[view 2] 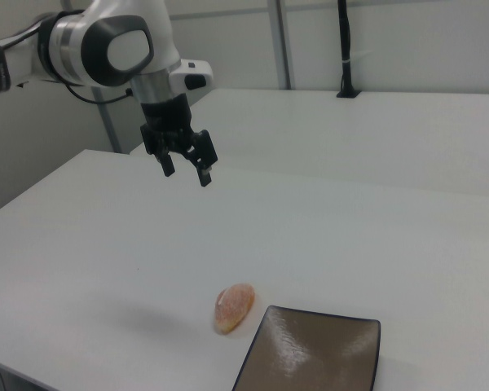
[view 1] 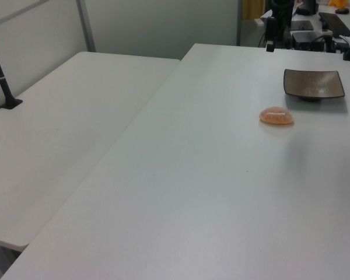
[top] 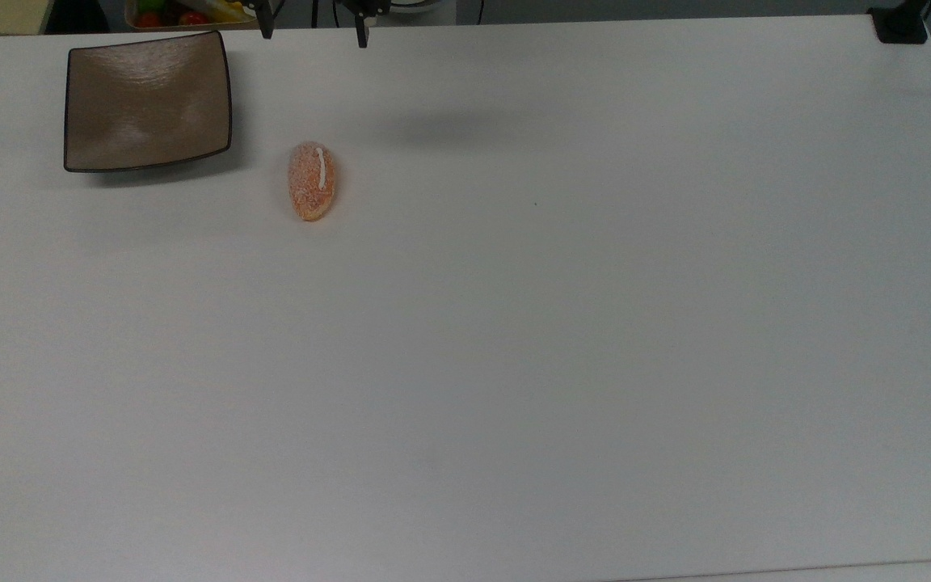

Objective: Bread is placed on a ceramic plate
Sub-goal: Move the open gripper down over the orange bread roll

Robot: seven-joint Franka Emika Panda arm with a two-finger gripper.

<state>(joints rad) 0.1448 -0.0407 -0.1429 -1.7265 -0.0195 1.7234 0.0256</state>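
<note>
Bread beside the plate, fingers aloft

Meanwhile, the bread [top: 312, 181] lies on the white worktop [top: 514, 323], just beside the bare ceramic plate [top: 147, 101] but apart from it. The gripper [view 2: 186, 167] hangs high above the worktop, fingers [view 2: 204, 173] spread wide, holding nothing.

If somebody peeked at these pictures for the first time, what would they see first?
Probably the orange bread, alone on the white table, just to the top view's right of the square brown ceramic plate. In the right view, the robot's open claw hangs in the air above the table, holding nothing.
</note>
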